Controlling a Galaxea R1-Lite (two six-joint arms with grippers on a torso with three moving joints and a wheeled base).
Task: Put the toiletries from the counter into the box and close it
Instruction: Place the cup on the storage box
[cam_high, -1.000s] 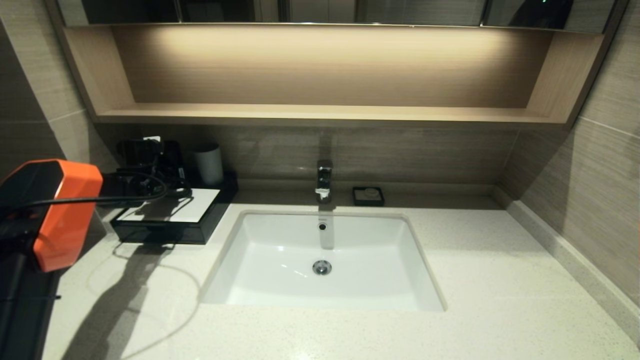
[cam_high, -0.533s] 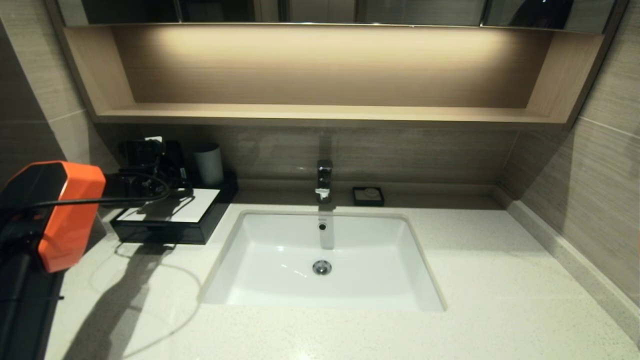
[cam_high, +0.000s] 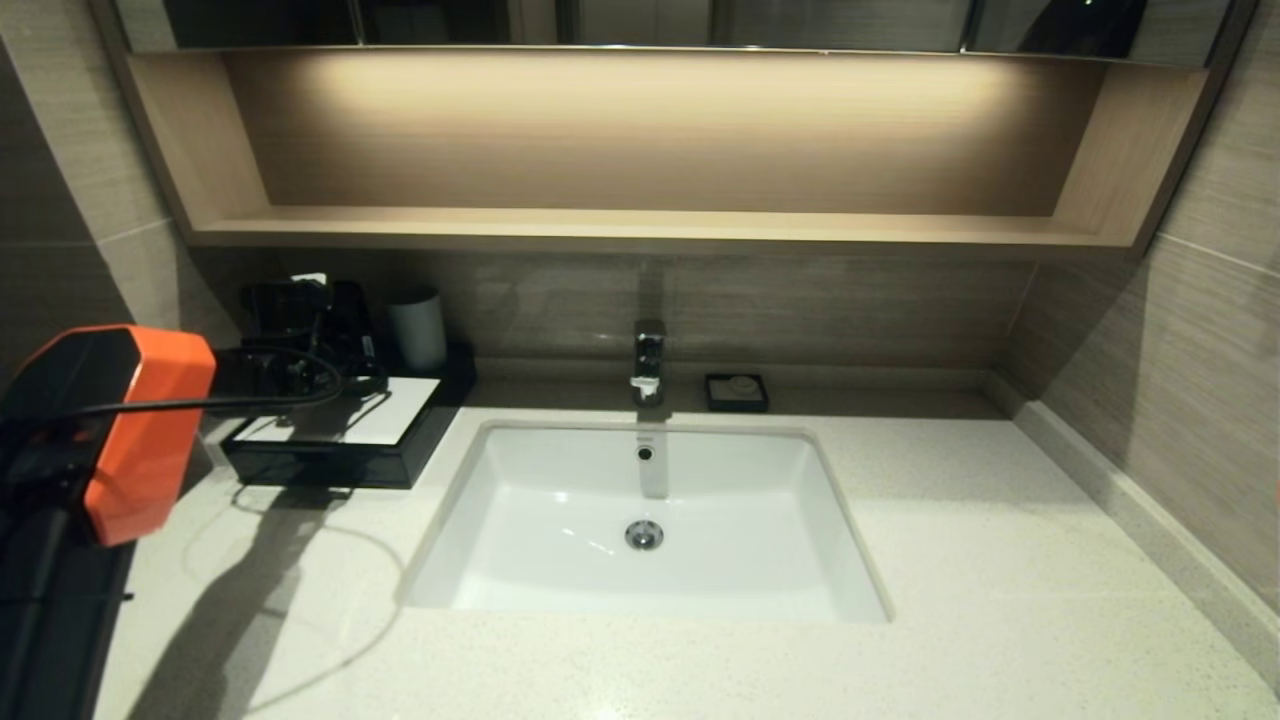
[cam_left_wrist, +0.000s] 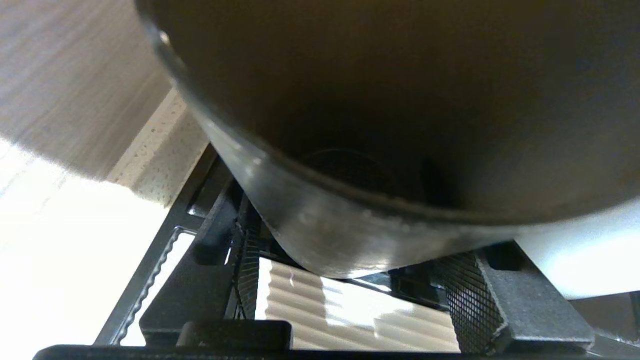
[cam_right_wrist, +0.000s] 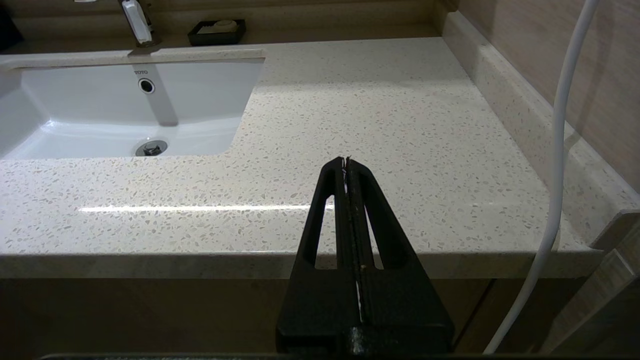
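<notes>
The black box (cam_high: 330, 455) with its white top panel (cam_high: 390, 410) sits at the back left of the counter (cam_high: 950, 520); no drawer sticks out of its front. No plastic-wrapped toiletries show in any view. My left gripper (cam_high: 345, 350) hovers over the back of the box, open, right beside the grey cup (cam_high: 418, 328). In the left wrist view the cup (cam_left_wrist: 400, 125) fills the space just ahead of my spread fingers (cam_left_wrist: 247, 270); whether they touch it I cannot tell. My right gripper (cam_right_wrist: 346, 161) is shut and empty above the counter's front right edge.
The white basin (cam_high: 640, 520) lies mid-counter with the faucet (cam_high: 648, 360) behind it. A small black soap dish (cam_high: 736, 392) sits by the back wall. A raised ledge (cam_high: 1130, 520) runs along the right wall. A white cable (cam_right_wrist: 555, 150) hangs near my right gripper.
My left arm has crept slightly to the right, toward the cup. The cup and the box have not moved.
</notes>
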